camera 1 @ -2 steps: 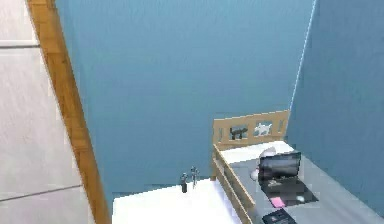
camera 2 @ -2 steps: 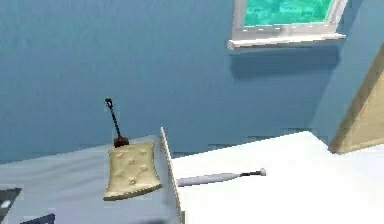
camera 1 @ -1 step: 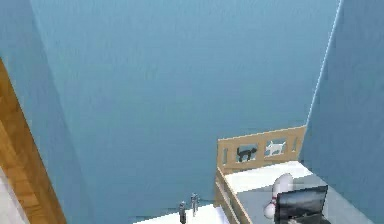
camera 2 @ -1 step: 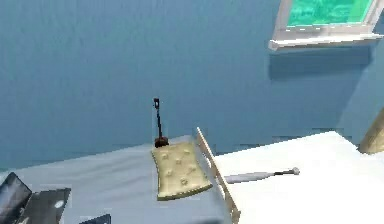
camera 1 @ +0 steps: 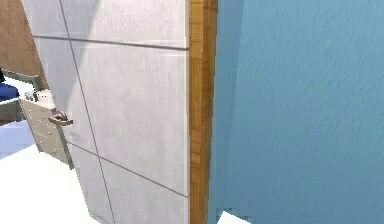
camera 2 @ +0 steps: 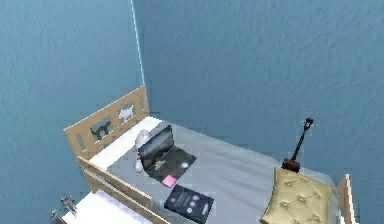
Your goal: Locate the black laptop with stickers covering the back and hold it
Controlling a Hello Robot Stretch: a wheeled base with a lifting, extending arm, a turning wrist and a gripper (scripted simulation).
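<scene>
An open black laptop (camera 2: 160, 156) sits on a bed's grey sheet (camera 2: 225, 165), near the wooden end board (camera 2: 105, 125) in the arm side view's left half. Its screen stands upright and a small pink patch (camera 2: 170, 180) shows at its front edge. Whether stickers cover its back cannot be made out. A flat dark rectangular thing (camera 2: 189, 203) lies on the sheet just in front of the laptop.
A gold cushion (camera 2: 297, 198) and what looks like a small guitar are at the bed's right end, with blue walls behind. A pale lumpy thing (camera 2: 144, 136) lies behind the laptop. In the forward view, a white panelled door (camera 1: 125, 100) with a handle (camera 1: 60, 118) stands close, beside a blue wall (camera 1: 300, 110).
</scene>
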